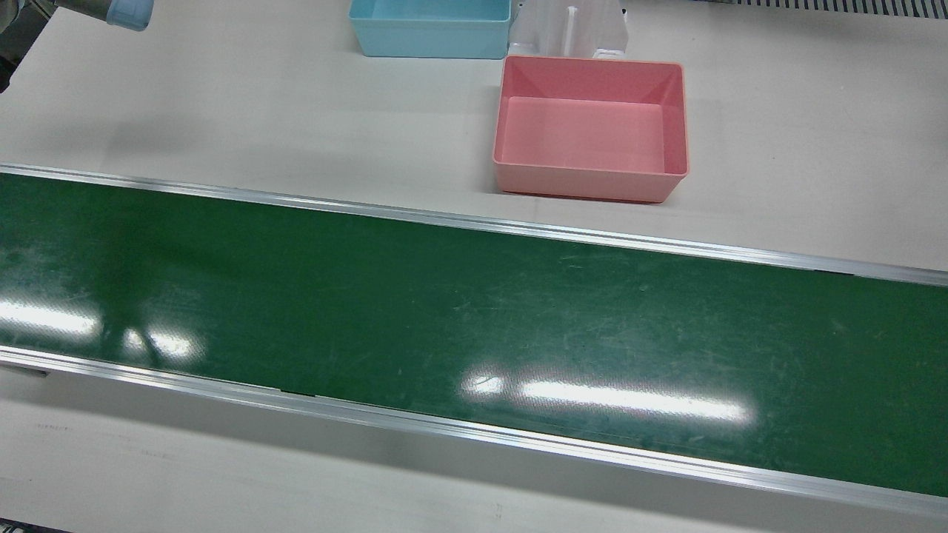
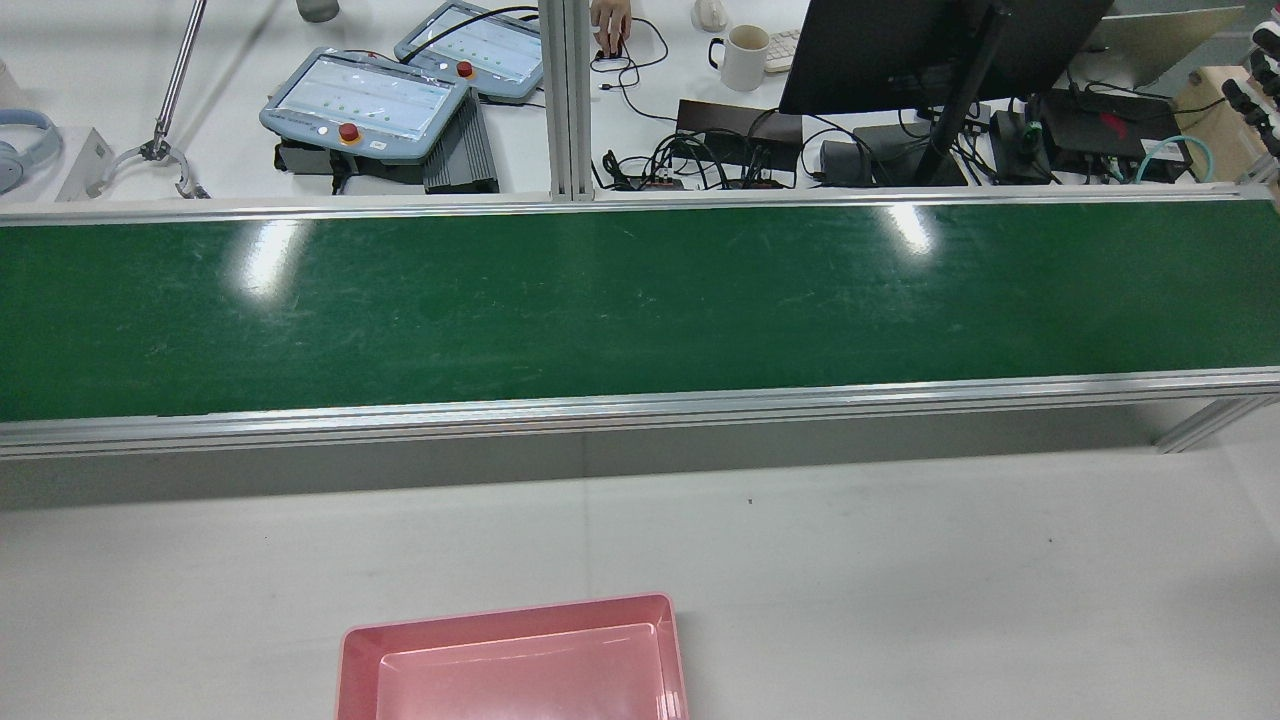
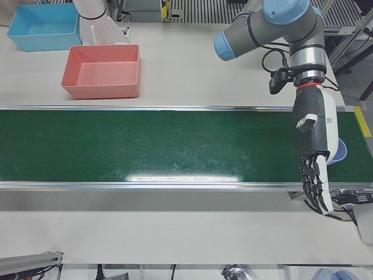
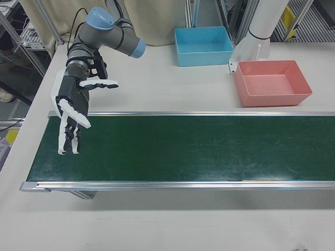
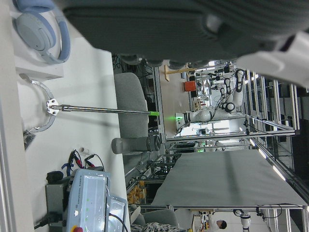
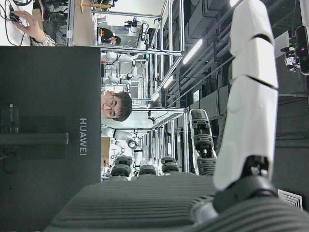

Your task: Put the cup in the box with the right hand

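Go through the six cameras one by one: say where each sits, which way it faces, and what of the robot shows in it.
Front view: high on the operators' side, looking down at the green belt and pink box; only an arm tip.
Rear view: behind the arms, facing the operators' desk; only the right hand's fingertips.
Left-front view: faces the left hand, open over the belt's end.
Right-front view: faces the right hand, open over the belt's other end.
Left hand view: sideways, toward the desk; hand's underside.
Right hand view: sideways, toward a monitor; fingers.
Shared: four fixed views show the pink box.
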